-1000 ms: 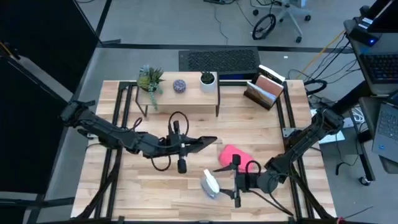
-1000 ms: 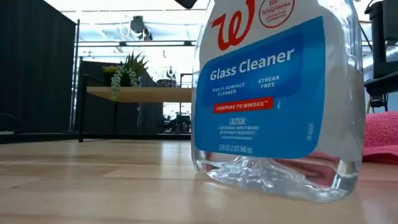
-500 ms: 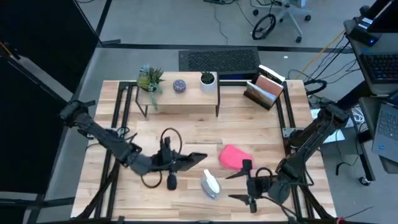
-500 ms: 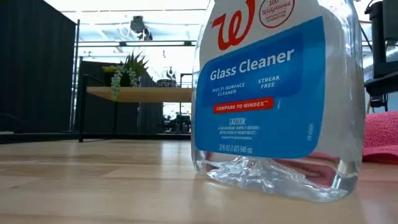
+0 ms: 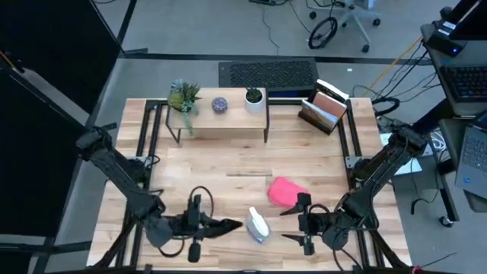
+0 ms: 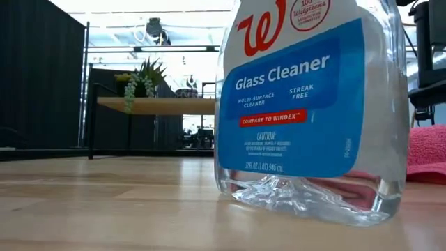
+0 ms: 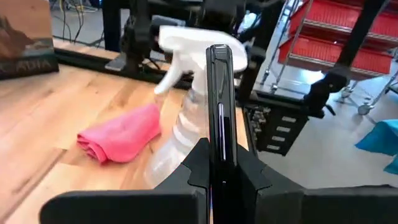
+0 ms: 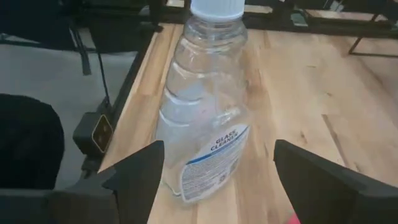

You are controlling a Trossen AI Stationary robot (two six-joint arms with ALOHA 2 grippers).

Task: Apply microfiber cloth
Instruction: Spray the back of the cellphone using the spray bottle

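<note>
The wooden bench point(image 5: 228, 164) filled most of the high view, with black rails along its sides. At its far edge stood a low wooden shelf point(image 5: 221, 116) carrying a spiky green plant point(image 5: 183, 96), a small round ornament point(image 5: 220, 104) and a white pot point(image 5: 254, 97); a file holder point(image 5: 323, 110) sat to one side of it.

The left arm point(image 5: 122, 175) reached along the bench's left side toward the near edge. Its tool, the left tool point(image 5: 221, 226), was clamped on a black smartphone point(image 7: 220, 106), which the left wrist view showed standing on edge between the closed fingers. The phone's tip lay just beside the spray bottle point(image 5: 256, 225).

The right arm point(image 5: 377, 171) came down the right side, and the right tool point(image 5: 291, 224) sat near the front edge, its two fingers point(image 8: 134, 171) spread wide with nothing between them. In the right wrist view it faced the spray bottle, which stood apart from both fingers.

The spray bottle, clear with a white trigger head and a blue "Glass Cleaner" label point(image 6: 298, 97), stood upright between the two tools.

The microfiber cloth point(image 5: 286, 190), bright pink and bunched into a loose roll, lay on the bench just beyond the bottle and near the right tool, touched by neither tool. The low view showed its pink edge point(image 6: 426, 153) beside the bottle.
</note>
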